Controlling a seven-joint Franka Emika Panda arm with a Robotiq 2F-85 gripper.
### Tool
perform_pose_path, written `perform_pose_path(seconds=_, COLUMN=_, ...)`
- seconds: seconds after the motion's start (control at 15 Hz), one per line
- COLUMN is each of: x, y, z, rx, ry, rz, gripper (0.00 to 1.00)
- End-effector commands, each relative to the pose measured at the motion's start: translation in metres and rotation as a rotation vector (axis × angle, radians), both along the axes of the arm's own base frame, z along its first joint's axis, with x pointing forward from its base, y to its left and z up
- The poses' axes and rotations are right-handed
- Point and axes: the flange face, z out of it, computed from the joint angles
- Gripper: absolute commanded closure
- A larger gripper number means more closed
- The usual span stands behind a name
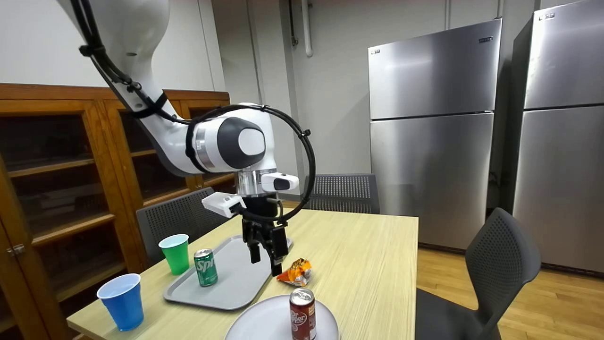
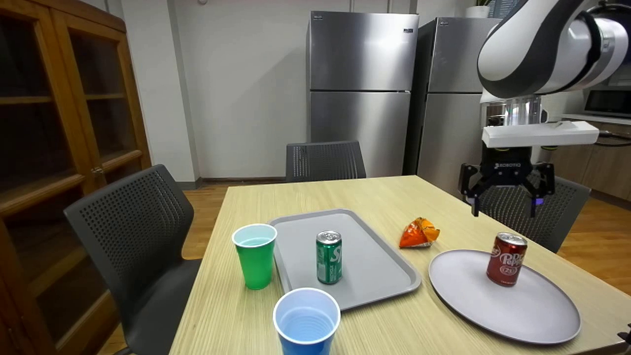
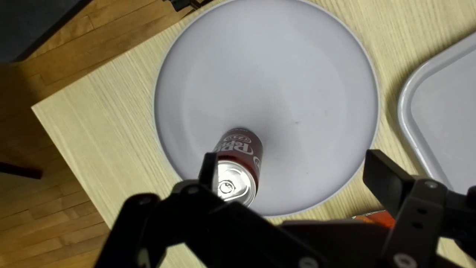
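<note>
My gripper [image 2: 504, 211] hangs above the table with its jaws wide apart and nothing between them. Below it, a dark red Dr Pepper can [image 2: 507, 260] stands upright on a round pale grey plate [image 2: 468, 281]. In the wrist view one finger [image 3: 209, 169] overlaps part of the can [image 3: 243, 147], whose lid faces the camera; a gap in height separates them. Past the opposite finger an orange snack bag [image 3: 385, 219] shows, mostly hidden; in an exterior view the crumpled bag [image 2: 419, 232] lies on the table beside the plate.
A grey tray [image 2: 374, 264] holds a green Sprite can [image 2: 329, 257]. Beside the tray stand a green cup [image 2: 255, 264] and a blue cup [image 1: 123, 304]. Dark chairs [image 1: 502, 264] surround the table, with a wooden cabinet [image 1: 52, 189] and steel fridges [image 1: 432, 165] beyond.
</note>
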Motion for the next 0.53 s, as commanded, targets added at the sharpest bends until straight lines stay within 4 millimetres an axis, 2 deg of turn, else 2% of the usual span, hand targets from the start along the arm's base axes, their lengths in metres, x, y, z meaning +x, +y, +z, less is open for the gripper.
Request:
perform_pose_path(seconds=0.0, x=-0.0008, y=-0.0009, z=0.0005, rx=0.000, ry=0.001, rz=-0.002, gripper=0.00)
perform_pose_path(seconds=0.47, x=-0.0005, y=-0.0020, z=-0.0018, rx=-0.002, ry=0.000, rz=-0.002, gripper=0.00)
